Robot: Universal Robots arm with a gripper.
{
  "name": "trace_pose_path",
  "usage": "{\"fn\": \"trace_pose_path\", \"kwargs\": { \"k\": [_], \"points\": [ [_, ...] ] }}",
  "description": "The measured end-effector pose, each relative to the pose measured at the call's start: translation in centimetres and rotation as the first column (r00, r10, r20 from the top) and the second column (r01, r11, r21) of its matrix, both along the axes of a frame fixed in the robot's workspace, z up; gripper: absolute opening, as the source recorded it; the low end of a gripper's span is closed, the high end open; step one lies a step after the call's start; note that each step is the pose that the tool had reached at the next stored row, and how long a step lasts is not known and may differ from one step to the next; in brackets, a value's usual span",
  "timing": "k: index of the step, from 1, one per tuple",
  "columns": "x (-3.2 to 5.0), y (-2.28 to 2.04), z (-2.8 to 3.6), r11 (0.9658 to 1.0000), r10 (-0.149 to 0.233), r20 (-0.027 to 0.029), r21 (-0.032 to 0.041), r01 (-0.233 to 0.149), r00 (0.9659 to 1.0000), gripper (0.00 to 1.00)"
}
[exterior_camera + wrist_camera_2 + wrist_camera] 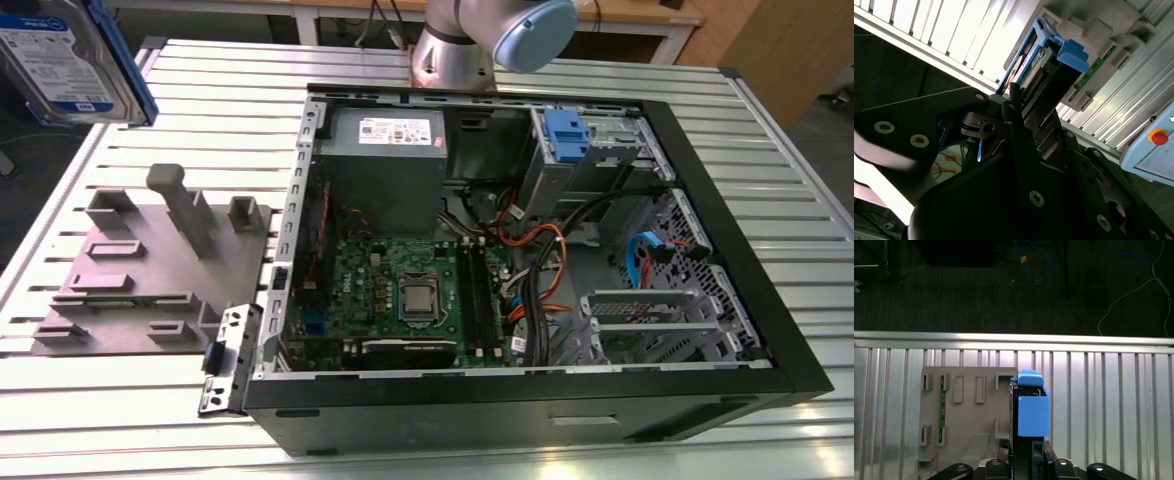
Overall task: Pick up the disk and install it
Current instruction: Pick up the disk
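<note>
- The disk (pixel 60 60) is seen in the exterior view high in the corner on the exterior view's left. It is held in the air, clear of the slatted metal table (pixel 134 430), with its white-and-blue label turned towards the camera.
- A blue rail (pixel 123 60) is seen along the disk's side in that view.
- In both wrist views the disk (pixel 1046 67) (pixel 1030 407) is seen edge-on, with its blue plastic end pointing away from the black gripper (pixel 1026 112) (pixel 1026 462).
- The gripper's fingers are pressed against the disk's two flat faces, so the disk is pinched at the end nearest the wrist.
- A grey moulded holder (pixel 147 270) is laid flat on the table, on the exterior view's left of the computer case (pixel 787 330).
- In the first wrist view the disk is seen above one edge of this holder (pixel 964 410), apart from it. Slots and raised blocks are seen across the holder's surface.
- The computer case is laid on its side with its panel off, well apart from the disk.
- Inside the case, a grey box with a white sticker (pixel 387 150) is fitted in the far corner, and a green circuit board (pixel 400 280) is seen below it.
- A blue plastic clip on a grey metal cage (pixel 567 135) is seen at the far side of the case, towards the exterior view's right.
- The arm's silver base and grey-blue joint (pixel 494 40) are seen behind the case.
- A pale handset with a red button (pixel 1159 137) is seen in the second wrist view.
</note>
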State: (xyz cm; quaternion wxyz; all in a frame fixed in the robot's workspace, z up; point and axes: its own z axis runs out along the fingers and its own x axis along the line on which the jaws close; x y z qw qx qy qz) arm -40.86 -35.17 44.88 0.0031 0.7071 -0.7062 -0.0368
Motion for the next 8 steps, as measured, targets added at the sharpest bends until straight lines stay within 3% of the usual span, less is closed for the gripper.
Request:
{"fn": "trace_pose_path", "kwargs": {
  "k": [8],
  "points": [
    [0.00, 0.13, 0.27, 1.0000, 0.000, 0.0000, 0.0000, 0.000, 1.0000, 0.35]
  ]
}}
